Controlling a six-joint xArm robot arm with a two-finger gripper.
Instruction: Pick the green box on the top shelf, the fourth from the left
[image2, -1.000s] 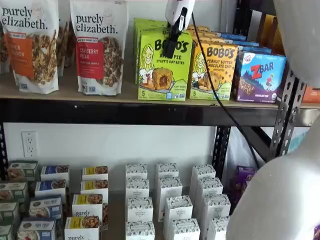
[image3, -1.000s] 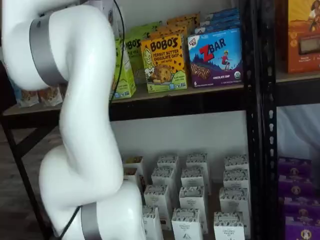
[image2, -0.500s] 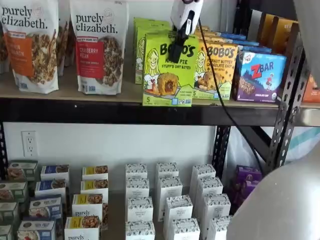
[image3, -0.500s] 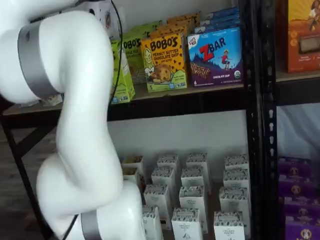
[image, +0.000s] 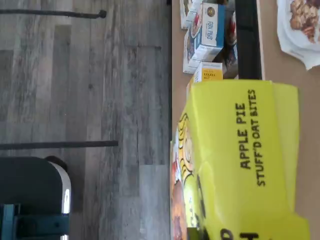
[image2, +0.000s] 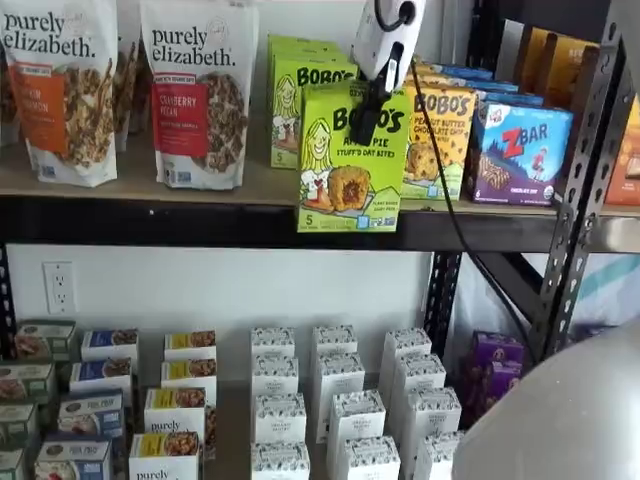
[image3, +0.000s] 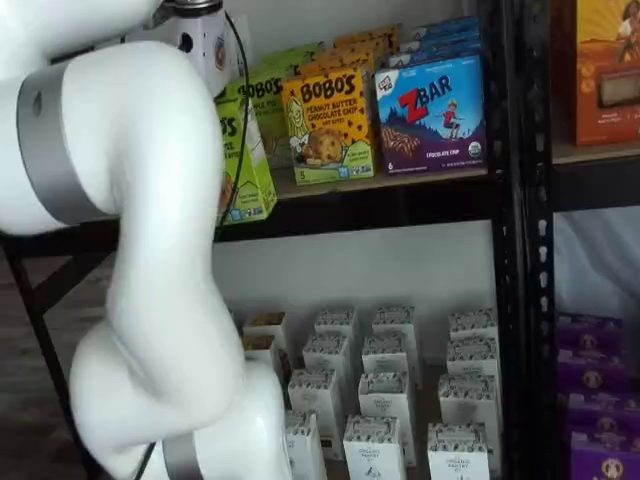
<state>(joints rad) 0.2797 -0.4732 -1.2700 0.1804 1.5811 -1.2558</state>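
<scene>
The lime-green Bobo's Apple Pie box (image2: 350, 158) hangs in front of the top shelf (image2: 200, 190), clear of the black front beam, its lower edge below the board. My gripper (image2: 366, 112) is shut on the box's top, white body above, black fingers over the front face. In a shelf view the box (image3: 243, 165) shows partly behind my white arm. The wrist view shows the box's top flap (image: 240, 155), printed "APPLE PIE STUFF'D OAT BITES", close under the camera. More green Bobo's boxes (image2: 300, 90) stand on the shelf behind.
Granola bags (image2: 198, 90) stand at left on the shelf. The yellow-orange Bobo's box (image2: 440, 140) and blue ZBar box (image2: 518, 150) stand at right. Rack uprights (image2: 575, 200) are at far right. Several small cartons (image2: 280, 400) fill the lower shelf. My arm (image3: 140, 250) covers the left side.
The gripper has pulled the green box forward off the shelf and a little right and down; it now hangs in front of the beam. The arm has shifted with it.
</scene>
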